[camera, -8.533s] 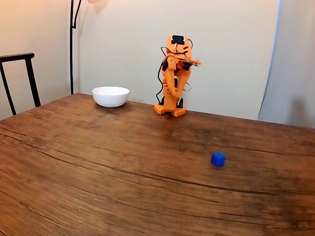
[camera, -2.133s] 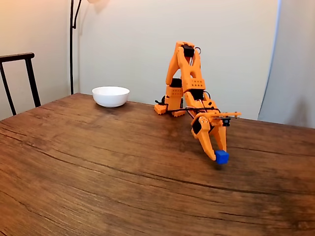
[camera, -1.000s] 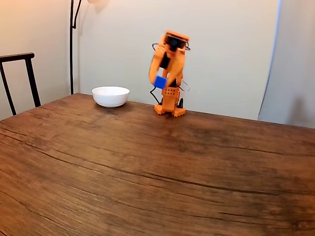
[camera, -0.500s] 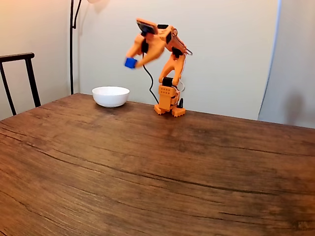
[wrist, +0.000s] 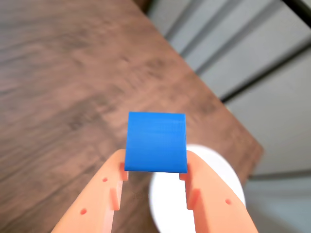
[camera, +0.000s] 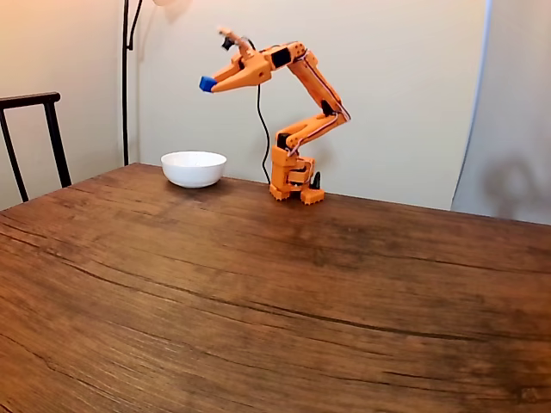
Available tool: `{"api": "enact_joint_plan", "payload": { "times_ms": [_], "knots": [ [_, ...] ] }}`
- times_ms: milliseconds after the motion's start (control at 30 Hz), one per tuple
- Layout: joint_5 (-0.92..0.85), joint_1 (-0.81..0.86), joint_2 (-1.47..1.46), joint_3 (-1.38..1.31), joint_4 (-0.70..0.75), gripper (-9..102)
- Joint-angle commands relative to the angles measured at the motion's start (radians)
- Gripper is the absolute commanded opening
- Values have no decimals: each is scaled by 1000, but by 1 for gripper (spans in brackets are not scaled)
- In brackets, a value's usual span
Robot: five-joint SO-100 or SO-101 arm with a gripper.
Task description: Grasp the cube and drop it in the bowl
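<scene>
The bright-blue cube point(wrist: 156, 142) is pinched between my two orange fingers point(wrist: 107, 194) in the wrist view. My gripper point(wrist: 154, 167) is shut on it. Below it in that view lies the round white bowl point(wrist: 218, 167), partly covered by the right finger. In the fixed view the orange arm stretches up and to the left, with the gripper point(camera: 209, 84) holding the cube point(camera: 207, 83) high above the white bowl point(camera: 194, 168), roughly over its right part.
A dark wooden table point(camera: 258, 284) fills the foreground of the fixed view. The arm's base point(camera: 293, 176) stands at the back edge near the wall. A black chair point(camera: 30, 138) and a lamp pole point(camera: 126, 77) stand at the left.
The arm has swung further left and stretched out, carrying the cube to high above the bowl. Earlier it picked the cube off the table at the right.
</scene>
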Motion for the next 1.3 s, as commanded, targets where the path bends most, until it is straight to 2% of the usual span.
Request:
{"api": "enact_joint_plan", "payload": {
  "times_ms": [0, 333, 533, 733, 933, 1100, 1267],
  "knots": [
    [12, 107, 23, 32, 3, 3],
    [51, 456, 18, 301, -46, 3],
    [132, 569, 17, 446, -140, 3],
    [143, 597, 17, 614, -279, 4],
    [143, 634, 15, 701, -354, 5],
    [143, 644, -12, 706, -357, 22],
    [143, 630, -114, 647, -359, 25]
  ]
}}
